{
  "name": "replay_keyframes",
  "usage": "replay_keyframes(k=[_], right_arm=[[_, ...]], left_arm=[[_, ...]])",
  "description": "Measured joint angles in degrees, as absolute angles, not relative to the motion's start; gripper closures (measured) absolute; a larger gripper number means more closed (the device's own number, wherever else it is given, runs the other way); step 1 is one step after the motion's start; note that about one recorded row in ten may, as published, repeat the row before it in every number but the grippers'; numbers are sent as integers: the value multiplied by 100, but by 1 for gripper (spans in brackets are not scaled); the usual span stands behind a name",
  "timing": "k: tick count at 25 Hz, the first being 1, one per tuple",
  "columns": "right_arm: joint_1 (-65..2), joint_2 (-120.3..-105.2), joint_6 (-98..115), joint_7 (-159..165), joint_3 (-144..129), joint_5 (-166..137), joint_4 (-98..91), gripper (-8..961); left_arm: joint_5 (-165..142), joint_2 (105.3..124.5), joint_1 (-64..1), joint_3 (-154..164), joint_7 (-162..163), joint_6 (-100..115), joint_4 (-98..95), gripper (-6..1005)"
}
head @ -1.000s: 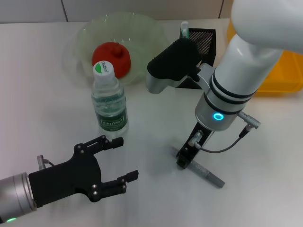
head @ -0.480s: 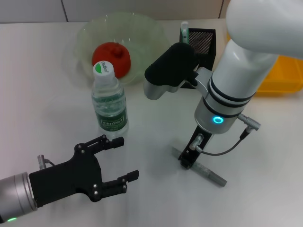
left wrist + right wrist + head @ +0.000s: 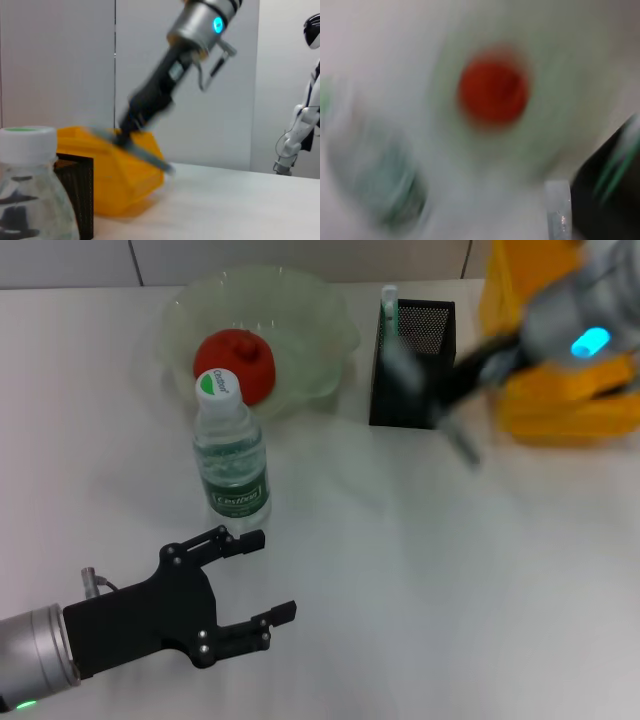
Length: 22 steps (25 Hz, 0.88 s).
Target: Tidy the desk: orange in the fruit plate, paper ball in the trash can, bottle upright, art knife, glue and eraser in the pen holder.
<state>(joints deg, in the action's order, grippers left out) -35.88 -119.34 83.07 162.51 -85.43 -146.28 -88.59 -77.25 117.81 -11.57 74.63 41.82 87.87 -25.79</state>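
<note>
At two o'clock of my head view, right gripper (image 3: 452,400) pinching the art knife (image 3: 462,445) beside the pen holder (image 3: 412,365), left gripper (image 3: 262,578) spread at seven o'clock, bottle (image 3: 230,455) upright, orange (image 3: 236,360) in fruit plate (image 3: 320,310).

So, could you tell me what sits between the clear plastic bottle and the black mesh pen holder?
The fruit plate: in the head view, its right part and some white tabletop separate the clear plastic bottle from the black mesh pen holder.

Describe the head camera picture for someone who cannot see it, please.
A blurred right gripper carries a grey art knife through the air beside a black mesh pen holder. An upright water bottle stands before a clear fruit plate holding an orange; the open left gripper rests near the table's front edge.
</note>
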Motion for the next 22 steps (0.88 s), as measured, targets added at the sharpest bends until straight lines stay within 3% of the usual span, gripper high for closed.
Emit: replay_keyframes(k=[5, 8, 10, 15, 20, 22], right_arm=[[-2287, -11944, 6763, 14933, -7760, -13318, -10067, 813], [-1337, -11954, 4993, 12335, -7859, -10812, -9583, 814], [-1118, -11962, 4578, 10644, -7963, -9302, -8973, 815], [-1216, -11961, 4902, 7648, -7987, -6623, -7114, 816], [-2114, -11936, 6270, 4993, -7895, -4559, -3967, 805], [-2248, -11934, 6333, 4841, -7857, -4484, -3646, 800]], left_arm=[[-7726, 11815, -1276, 7522, 4205, 8823, -2555, 204], [-7725, 11829, -1336, 7550, 4217, 8834, -2540, 204], [-7725, 11829, -1336, 7550, 4217, 8834, -2540, 204], [-7726, 11847, -1534, 7709, 4403, 8804, -2514, 204], [-7725, 11856, -1659, 7766, 4494, 8802, -2461, 204], [-7725, 11857, -1675, 7781, 4509, 8802, -2461, 204]])
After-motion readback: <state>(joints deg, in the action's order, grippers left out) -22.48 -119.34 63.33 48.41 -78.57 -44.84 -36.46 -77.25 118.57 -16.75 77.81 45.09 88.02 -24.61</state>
